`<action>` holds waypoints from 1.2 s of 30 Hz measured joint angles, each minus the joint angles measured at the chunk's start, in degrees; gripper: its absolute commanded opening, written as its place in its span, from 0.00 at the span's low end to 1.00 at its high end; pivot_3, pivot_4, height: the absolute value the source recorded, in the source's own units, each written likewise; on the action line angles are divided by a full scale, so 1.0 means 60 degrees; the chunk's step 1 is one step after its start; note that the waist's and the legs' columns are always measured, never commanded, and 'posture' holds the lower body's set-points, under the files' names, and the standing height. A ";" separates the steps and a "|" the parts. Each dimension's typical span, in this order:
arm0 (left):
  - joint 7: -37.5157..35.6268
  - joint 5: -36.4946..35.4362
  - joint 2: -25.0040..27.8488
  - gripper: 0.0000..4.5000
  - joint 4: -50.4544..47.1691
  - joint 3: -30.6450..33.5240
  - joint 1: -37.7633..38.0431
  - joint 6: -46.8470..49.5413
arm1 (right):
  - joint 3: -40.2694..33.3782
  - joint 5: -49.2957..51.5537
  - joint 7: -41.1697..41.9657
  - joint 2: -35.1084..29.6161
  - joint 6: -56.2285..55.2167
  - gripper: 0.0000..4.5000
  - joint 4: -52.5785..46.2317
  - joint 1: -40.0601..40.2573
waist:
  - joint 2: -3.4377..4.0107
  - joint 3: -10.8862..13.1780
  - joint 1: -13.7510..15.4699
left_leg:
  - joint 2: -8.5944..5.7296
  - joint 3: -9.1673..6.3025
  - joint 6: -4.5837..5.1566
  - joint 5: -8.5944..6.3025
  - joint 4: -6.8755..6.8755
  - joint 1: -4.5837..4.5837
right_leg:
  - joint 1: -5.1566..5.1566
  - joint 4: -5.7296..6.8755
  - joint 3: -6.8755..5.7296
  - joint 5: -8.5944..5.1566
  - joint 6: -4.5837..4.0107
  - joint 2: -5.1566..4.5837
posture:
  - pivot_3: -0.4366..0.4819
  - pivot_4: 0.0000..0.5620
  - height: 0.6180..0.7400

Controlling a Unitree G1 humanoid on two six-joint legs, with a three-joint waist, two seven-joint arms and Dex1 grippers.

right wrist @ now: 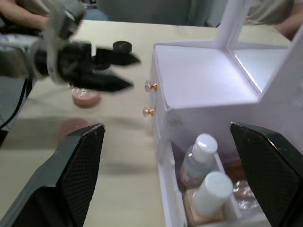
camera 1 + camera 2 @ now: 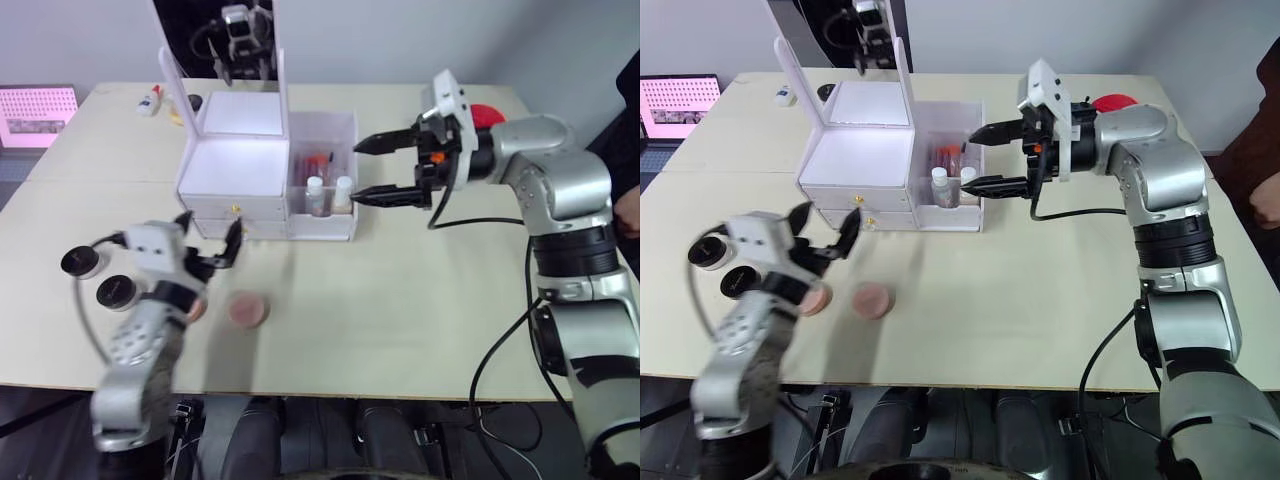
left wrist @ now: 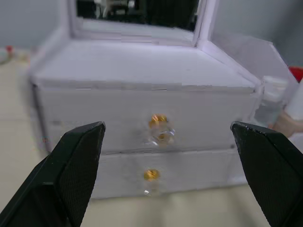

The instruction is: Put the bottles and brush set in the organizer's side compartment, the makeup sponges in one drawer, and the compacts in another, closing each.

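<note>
A white organizer [image 2: 232,180] with two gold-knobbed drawers, both closed, is faced by the released left gripper [image 2: 208,247]; white-capped bottles [image 2: 329,192] are seen in its side compartment — the right gripper [image 2: 369,170] hovers released, empty.

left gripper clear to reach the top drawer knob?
Probably yes: the left gripper is open and faces the white organizer's gold top drawer knob, with nothing between them.
</note>
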 measured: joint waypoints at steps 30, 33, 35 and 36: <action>0.0465 0.0802 -0.0242 0.07 -0.1177 -0.0540 0.1851 -0.0703 | 0.0103 -0.0331 -0.0210 0.0451 -0.0770 1.00 0.0632 0.0030 | 0.0004 0.0003 -0.0041 | 0.0003 0.0001 0.0000 -0.0001 -0.0010 -0.0004 | -0.0012 -0.0001 0.0001 -0.0008 -0.0014 -0.0002 | 0.48 0.27 1.00; 0.0457 0.0758 -0.0229 0.07 -0.1917 -0.0629 0.2604 -0.0521 | 0.0257 -0.0333 -0.0189 0.0557 -0.0813 1.00 0.0720 0.0028 | 0.0003 0.0004 -0.0031 | 0.0003 0.0002 -0.0001 -0.0002 -0.0007 -0.0007 | -0.0012 -0.0004 0.0001 -0.0009 -0.0017 -0.0004 | 0.48 0.27 1.00; 0.0462 0.0606 -0.0239 0.07 -0.2428 -0.0624 0.3119 -0.0386 | 0.0299 -0.0333 -0.0165 0.0694 -0.0866 1.00 0.0821 0.0018 | 0.0001 0.0004 -0.0034 | 0.0003 0.0002 -0.0001 -0.0003 -0.0008 -0.0013 | -0.0014 -0.0011 0.0001 -0.0010 -0.0017 -0.0004 | 0.48 0.27 1.00; 0.0461 0.0567 -0.0233 0.07 -0.2695 -0.0621 0.3408 -0.0303 | 0.0309 -0.0332 -0.0142 0.0767 -0.0917 1.00 0.0891 0.0019 | 0.0001 0.0004 -0.0055 | 0.0003 0.0005 0.0000 -0.0004 -0.0010 -0.0014 | -0.0017 -0.0014 0.0001 -0.0010 -0.0017 -0.0006 | 0.48 0.27 1.00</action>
